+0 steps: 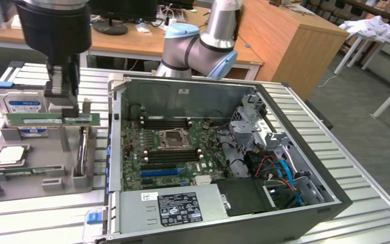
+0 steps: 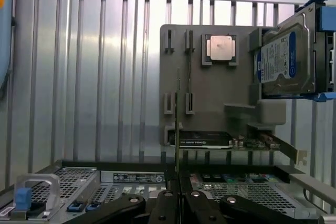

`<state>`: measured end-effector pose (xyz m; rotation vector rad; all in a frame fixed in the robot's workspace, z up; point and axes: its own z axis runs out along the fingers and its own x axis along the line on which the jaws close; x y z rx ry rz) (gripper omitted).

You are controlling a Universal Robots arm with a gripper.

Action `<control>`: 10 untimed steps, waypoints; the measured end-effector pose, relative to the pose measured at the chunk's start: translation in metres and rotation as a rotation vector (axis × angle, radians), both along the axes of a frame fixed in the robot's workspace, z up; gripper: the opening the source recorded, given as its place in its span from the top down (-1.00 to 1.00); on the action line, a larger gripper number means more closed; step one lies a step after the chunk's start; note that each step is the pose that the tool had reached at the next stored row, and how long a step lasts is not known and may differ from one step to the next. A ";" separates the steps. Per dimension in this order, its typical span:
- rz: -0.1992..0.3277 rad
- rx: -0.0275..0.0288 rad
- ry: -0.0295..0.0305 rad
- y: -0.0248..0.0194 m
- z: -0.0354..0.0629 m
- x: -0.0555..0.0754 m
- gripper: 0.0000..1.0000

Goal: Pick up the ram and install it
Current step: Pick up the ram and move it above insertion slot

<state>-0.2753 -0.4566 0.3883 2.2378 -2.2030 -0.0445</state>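
The open computer case (image 1: 181, 96) is not yet reached, so only the picking up is judged as done, and the installing is left. The ram (image 1: 39, 120) is held level above the grey parts tray (image 1: 46, 157), at the exterior view's left of the case. It is clamped by the gripper (image 1: 64, 112), whose fingers are closed almost fully on the thin board.

A ribbed, silvery metal table (image 1: 32, 216) carried everything, its long slats running across the top. Toward the exterior view's left, a flat grey holder tray (image 1: 49, 160) sat directly on the slats. Just beside it, toward the exterior view's right, an open computer case (image 1: 174, 96) lay on its side, reaching close to the table's near edge.
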 end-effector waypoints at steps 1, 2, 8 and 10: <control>0.001 0.0000 0.0000 0.0000 0.0000 0.002 0.77; 0.001 0.0000 0.0000 0.0000 0.0000 0.005 0.77; 0.006 0.0000 0.0002 0.0000 0.0000 0.022 0.77; 0.008 0.0000 0.0003 0.0000 0.0000 0.029 0.77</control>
